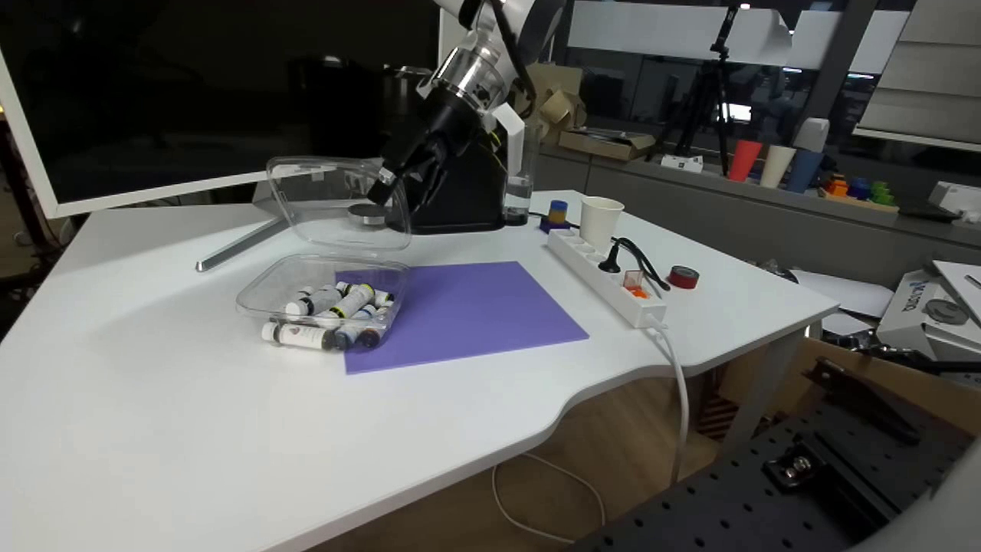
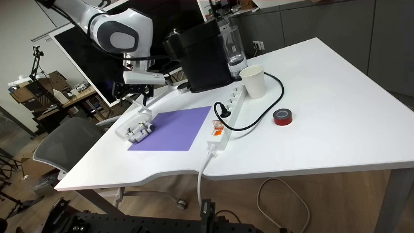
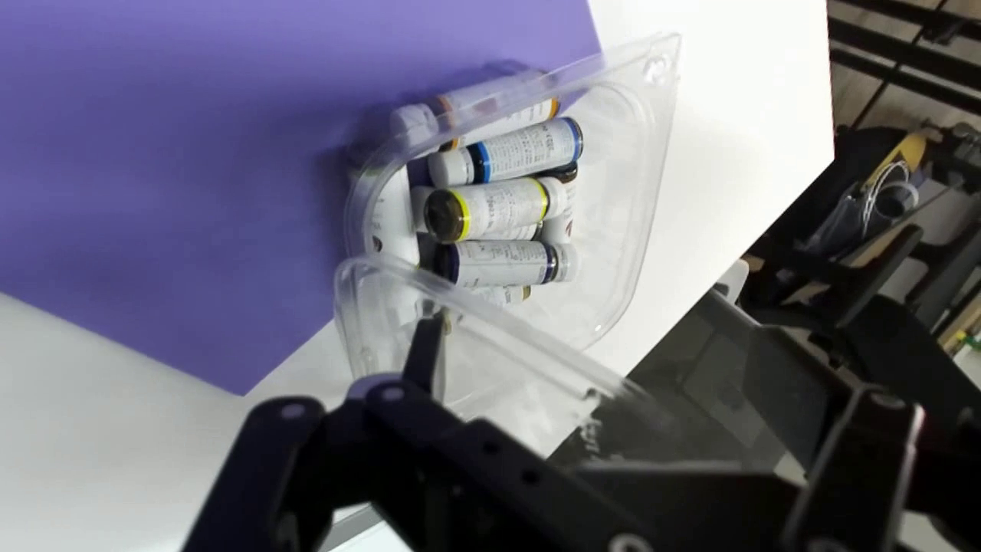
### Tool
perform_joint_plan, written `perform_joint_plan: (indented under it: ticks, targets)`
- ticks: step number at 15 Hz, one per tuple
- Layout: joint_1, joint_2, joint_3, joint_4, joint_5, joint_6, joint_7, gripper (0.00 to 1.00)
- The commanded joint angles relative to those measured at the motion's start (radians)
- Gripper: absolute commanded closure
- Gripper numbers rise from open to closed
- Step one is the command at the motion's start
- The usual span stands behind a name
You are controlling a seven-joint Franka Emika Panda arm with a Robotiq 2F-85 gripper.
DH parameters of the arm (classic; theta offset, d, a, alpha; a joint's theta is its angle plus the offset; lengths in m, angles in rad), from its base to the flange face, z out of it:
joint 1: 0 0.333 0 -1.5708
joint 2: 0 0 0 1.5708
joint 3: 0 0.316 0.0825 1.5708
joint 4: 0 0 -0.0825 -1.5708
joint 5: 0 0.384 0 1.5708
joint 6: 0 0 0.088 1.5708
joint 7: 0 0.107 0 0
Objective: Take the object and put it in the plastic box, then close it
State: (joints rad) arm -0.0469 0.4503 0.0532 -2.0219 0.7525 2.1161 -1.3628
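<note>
Vials (image 3: pixel 498 207), capped and labelled, are piled in the clear plastic box (image 1: pixel 264 291); the one meant by the task could not be told apart, but every vial that shows is contained within the walls. Box is set partly over the purple sheet (image 1: pixel 475 314), nearer the left edge of the counter (image 1: pixel 153 429) than the right-hand corner in both exterior views. Lid (image 1: pixel 329 201) is raised and tilted along the rim that is turned toward the monitor (image 1: pixel 191 100). Gripper (image 2: pixel 133 101) is held at the lid, jaws spread wide; contact with the plastic could not be confirmed. Far edge: monitor stood there, tall black box (image 2: pixel 207 58) near it. Notched edge: power strip (image 1: pixel 594 268) laid toward it, white cable (image 1: pixel 682 391) draped over it. Paper cup (image 2: pixel 254 82) is placed just beside the strip, into which a black plug (image 2: pixel 224 111) is pushed. Red tape roll (image 2: pixel 282 120) is seen between the strip and the right-hand corner.
</note>
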Motion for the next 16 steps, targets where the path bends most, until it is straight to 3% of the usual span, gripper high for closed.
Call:
perform_joint_plan:
  ticks: [1,9,16]
  targets:
    - [0.027,-0.039,0.007,-0.029,-0.114,0.029,0.054,0.00]
    - [0.093,-0.045,0.043,-0.054,-0.430,0.100,0.214,0.00]
    - [0.182,-0.068,0.031,-0.099,-0.836,0.060,0.468,0.00]
